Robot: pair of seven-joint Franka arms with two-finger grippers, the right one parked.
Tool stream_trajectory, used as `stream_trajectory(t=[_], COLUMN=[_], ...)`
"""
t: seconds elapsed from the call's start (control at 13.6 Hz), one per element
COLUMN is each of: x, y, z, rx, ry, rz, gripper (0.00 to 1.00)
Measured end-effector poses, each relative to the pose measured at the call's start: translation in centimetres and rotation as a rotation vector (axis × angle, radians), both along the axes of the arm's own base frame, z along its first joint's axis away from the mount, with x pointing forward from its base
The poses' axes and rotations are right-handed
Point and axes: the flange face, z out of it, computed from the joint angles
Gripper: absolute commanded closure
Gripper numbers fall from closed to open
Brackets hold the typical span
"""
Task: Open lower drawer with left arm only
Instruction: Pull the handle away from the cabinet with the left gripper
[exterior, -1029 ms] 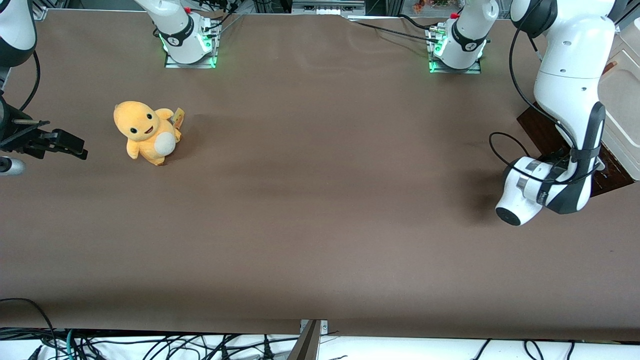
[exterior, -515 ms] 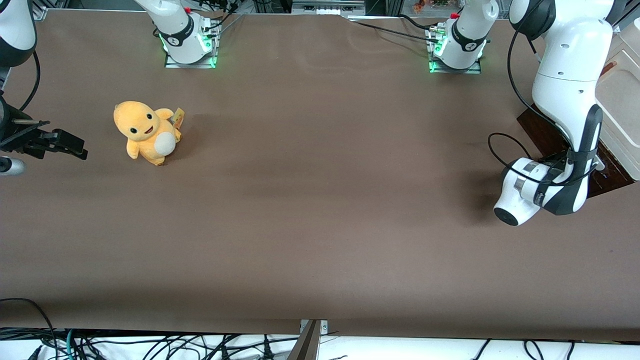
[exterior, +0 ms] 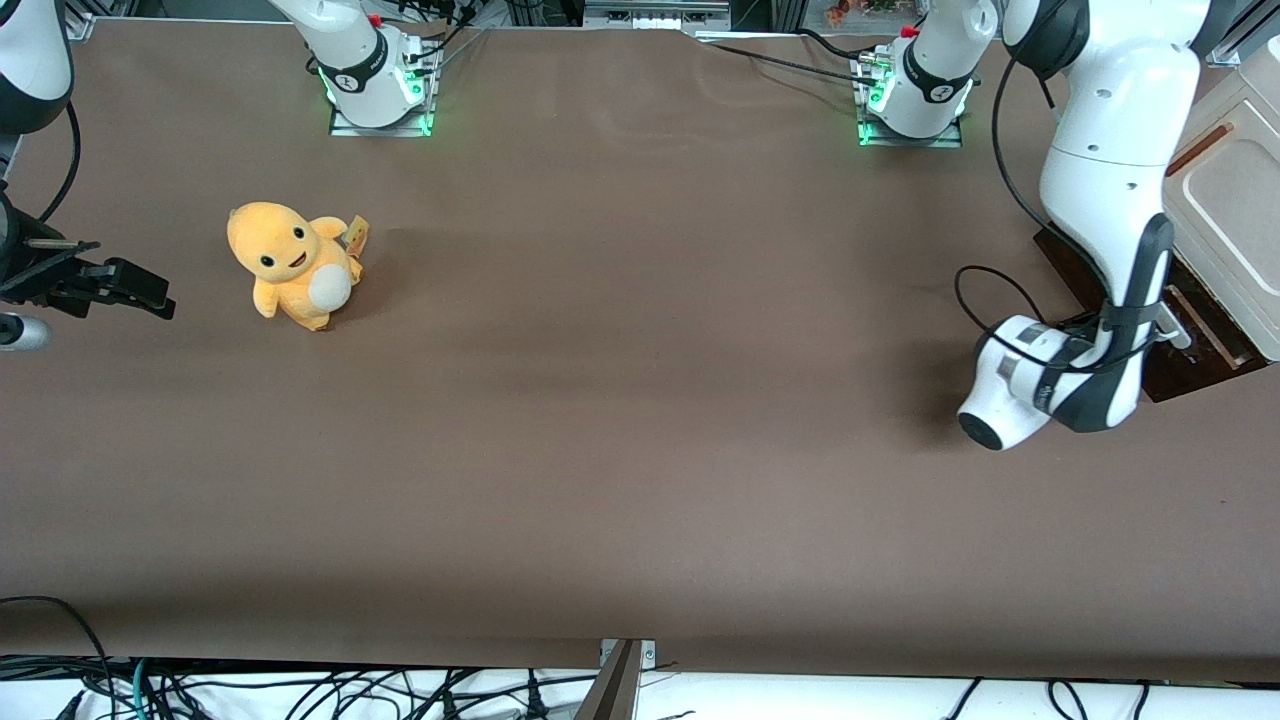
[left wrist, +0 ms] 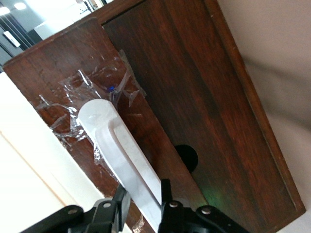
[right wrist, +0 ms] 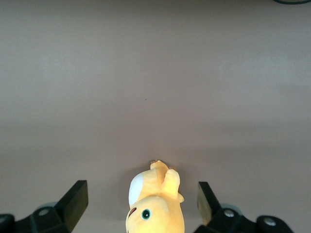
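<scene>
The lower drawer (exterior: pixel 1172 378) has a dark brown wooden front (left wrist: pixel 194 97) and stands at the working arm's end of the table, pulled a little way out from under the cabinet's cream top (exterior: pixel 1228 205). Its long white bar handle (left wrist: pixel 116 145) runs across the front, with crumpled clear tape at its rounded end. My left arm (exterior: pixel 1100 180) bends down in front of the drawer. The black gripper (left wrist: pixel 143 190) is shut on the handle, one finger on each side of the bar. The wrist hides the gripper in the front view.
A yellow plush toy (exterior: pixel 292 264) sits on the brown table toward the parked arm's end and shows in the right wrist view too (right wrist: pixel 155 206). Two arm bases (exterior: pixel 378 80) (exterior: pixel 915 85) stand along the table edge farthest from the front camera. Cables hang at the near edge.
My left arm has drawn back toward the parked arm's end with the handle in the gripper. The drawer has slid out a little, and more of the cabinet's cream top shows.
</scene>
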Motion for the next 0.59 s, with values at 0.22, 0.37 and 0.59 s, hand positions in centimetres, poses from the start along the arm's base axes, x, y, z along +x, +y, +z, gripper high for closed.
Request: stream_trajectory(t=[0.22,0.37,0.59], x=[0.4,0.7,0.9], y=[-1.6,-2.9,-3.9], z=[0.2,0.1,0.1], rx=[-0.002,-0.002,-0.001], ry=[-0.006,-0.006,-0.007], rz=[-0.016,-0.035,-0.049], gripper=[0.90,0.89,0.86])
